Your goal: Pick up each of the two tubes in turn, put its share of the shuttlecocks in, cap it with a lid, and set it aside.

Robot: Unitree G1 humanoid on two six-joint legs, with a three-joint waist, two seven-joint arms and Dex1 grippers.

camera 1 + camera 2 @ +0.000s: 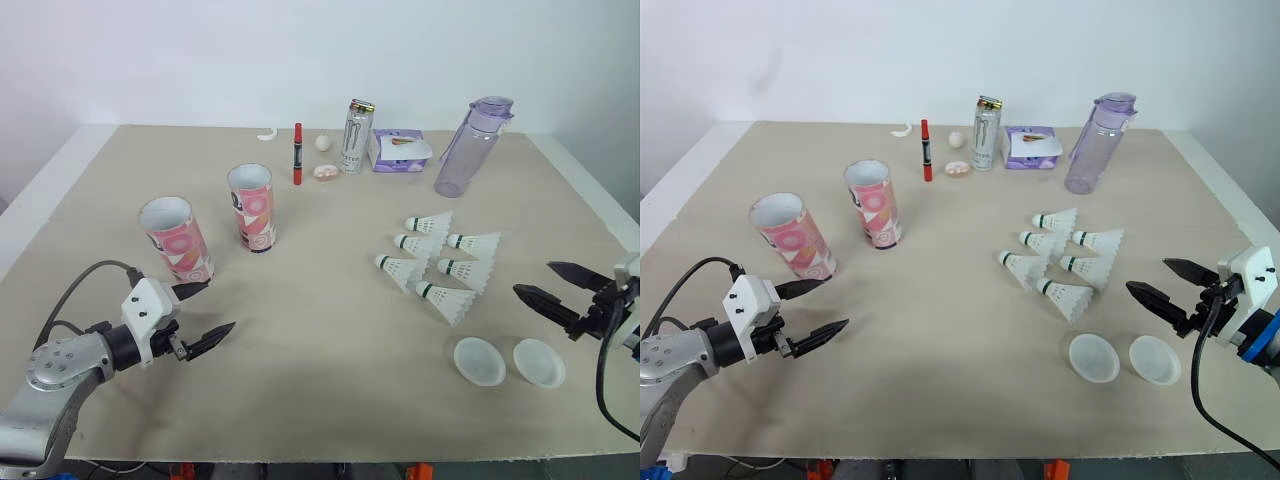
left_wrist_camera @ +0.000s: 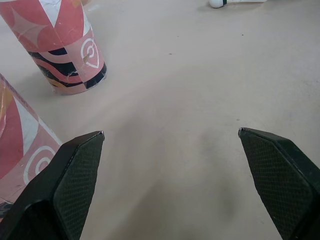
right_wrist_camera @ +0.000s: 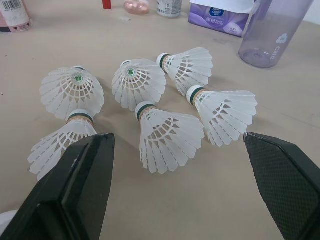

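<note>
Tubes (image 1: pixel 176 240) upright, uncapped, shuttlecocks (image 1: pixel 452 300) on table (image 1: pixel 330 335)

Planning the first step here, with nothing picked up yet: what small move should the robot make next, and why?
Probably ease the left gripper forward around the nearer tube and close on it. That gripper is open and empty beside the tube, which stands upright and uncapped, while all six shuttlecocks lie loose on the table.
</note>
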